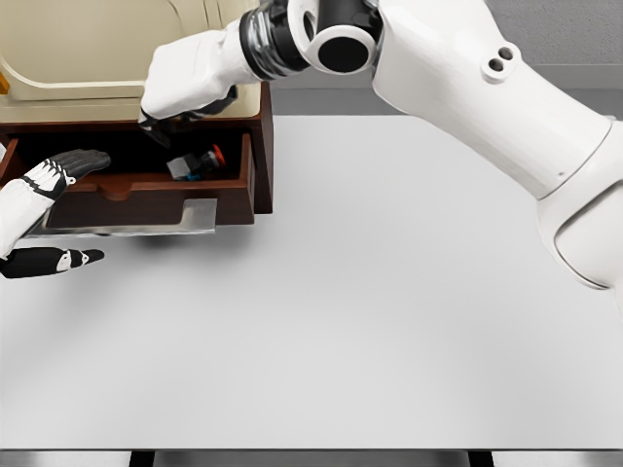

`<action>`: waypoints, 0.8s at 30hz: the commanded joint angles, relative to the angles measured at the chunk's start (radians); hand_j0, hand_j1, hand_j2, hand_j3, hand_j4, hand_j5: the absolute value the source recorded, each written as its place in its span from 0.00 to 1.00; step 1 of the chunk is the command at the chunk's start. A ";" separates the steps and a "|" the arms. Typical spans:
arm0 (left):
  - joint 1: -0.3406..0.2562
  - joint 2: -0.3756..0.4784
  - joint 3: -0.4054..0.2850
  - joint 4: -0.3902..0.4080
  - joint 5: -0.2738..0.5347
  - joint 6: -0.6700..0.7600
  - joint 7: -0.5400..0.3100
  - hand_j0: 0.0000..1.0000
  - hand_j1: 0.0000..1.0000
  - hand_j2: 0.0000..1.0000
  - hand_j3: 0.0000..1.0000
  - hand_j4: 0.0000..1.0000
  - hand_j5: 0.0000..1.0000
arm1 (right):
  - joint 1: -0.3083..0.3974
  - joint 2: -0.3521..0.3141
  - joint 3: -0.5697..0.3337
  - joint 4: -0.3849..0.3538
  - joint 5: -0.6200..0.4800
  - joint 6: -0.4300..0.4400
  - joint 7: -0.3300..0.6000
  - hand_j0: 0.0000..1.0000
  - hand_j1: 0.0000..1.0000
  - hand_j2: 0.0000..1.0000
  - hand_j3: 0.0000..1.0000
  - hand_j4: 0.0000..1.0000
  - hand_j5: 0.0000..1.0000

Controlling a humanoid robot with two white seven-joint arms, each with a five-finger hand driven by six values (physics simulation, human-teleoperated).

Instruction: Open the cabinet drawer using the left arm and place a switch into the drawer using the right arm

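Observation:
The dark wooden cabinet (263, 146) stands at the table's far left with its drawer (146, 190) pulled out. Inside the drawer lies the switch (195, 162), a small black and blue block with a red button. My right hand (170, 107) hovers just above the drawer's back, fingers relaxed and holding nothing, its white arm reaching across from the right. My left hand (54, 209) sits at the drawer's left front corner, fingers spread, one resting near the drawer's front edge and the thumb lower down over the table.
A cream-coloured appliance (88, 49) stands on top of the cabinet. The white table (389, 311) stretches to the right and front. A grey metal plate (185, 219) shows under the drawer's front.

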 commanded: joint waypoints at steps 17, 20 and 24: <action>0.000 -0.001 -0.002 -0.002 0.008 0.002 0.000 1.00 1.00 1.00 1.00 1.00 1.00 | 0.483 -0.783 -0.377 -0.522 -0.087 -0.006 0.000 1.00 1.00 1.00 1.00 1.00 1.00; 0.000 0.001 0.000 0.000 0.008 0.002 0.000 1.00 1.00 1.00 1.00 1.00 1.00 | 0.492 -0.754 -0.367 -0.479 -0.087 -0.006 0.000 1.00 1.00 1.00 1.00 1.00 1.00; 0.002 -0.001 -0.002 0.000 0.008 0.002 0.000 1.00 1.00 1.00 1.00 1.00 1.00 | 0.518 -0.677 -0.373 -0.450 -0.086 -0.006 0.000 1.00 1.00 1.00 1.00 1.00 1.00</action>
